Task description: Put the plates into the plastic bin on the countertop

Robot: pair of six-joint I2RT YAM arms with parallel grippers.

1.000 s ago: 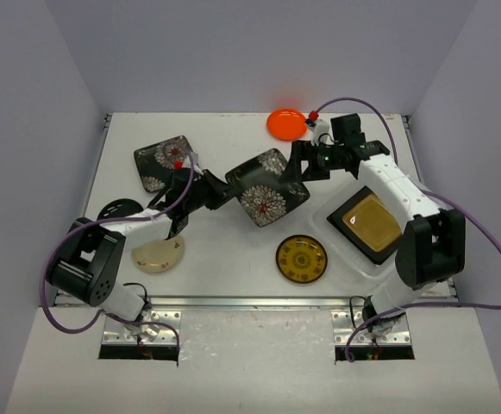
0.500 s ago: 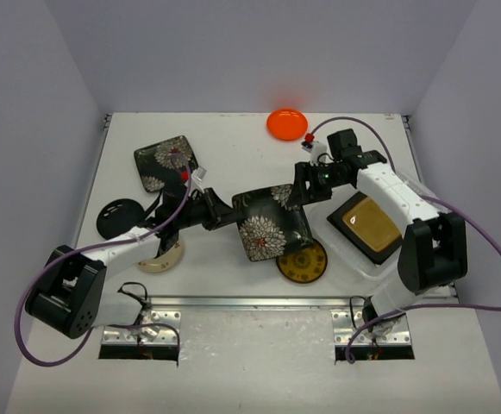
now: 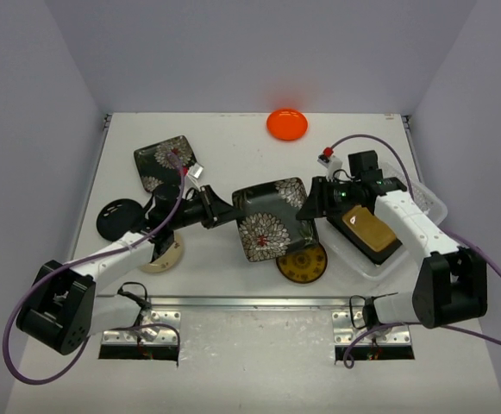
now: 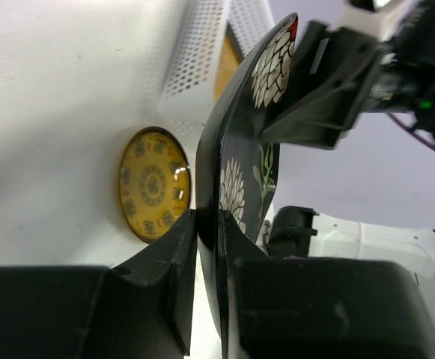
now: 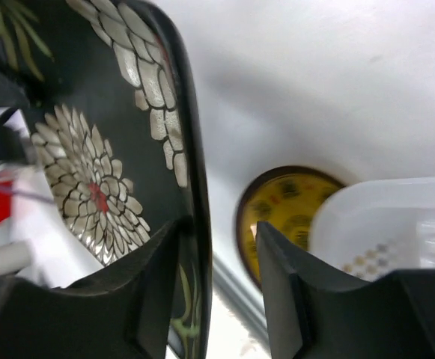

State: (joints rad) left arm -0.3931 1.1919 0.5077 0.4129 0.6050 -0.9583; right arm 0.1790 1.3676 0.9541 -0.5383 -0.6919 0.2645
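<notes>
A black square plate with white flowers [image 3: 270,221] hangs tilted above the countertop [image 3: 233,142], over part of the yellow-patterned round plate [image 3: 303,261]. My left gripper [image 3: 232,214] is shut on its left rim; in the left wrist view the plate [image 4: 241,149] stands edge-on between the pinching fingers [image 4: 180,247]. My right gripper [image 3: 314,204] is open and straddles the right rim. The right wrist view shows one of its fingers against the plate's [image 5: 105,142] face and the other [image 5: 277,262] apart from it. The plastic bin [image 3: 428,205] holds the amber-centred plate [image 3: 372,228].
A second black floral plate [image 3: 164,161] lies at the back left and the orange plate [image 3: 286,123] at the far edge. The cream plate [image 3: 160,255] sits partly under my left arm, beside a dark round object [image 3: 115,217]. The bin's perforated end [image 4: 195,82] faces the held plate.
The held plate has come nearer and slightly right, now over the yellow plate. My right gripper has followed it toward the bin, and its jaws have narrowed around the plate's rim.
</notes>
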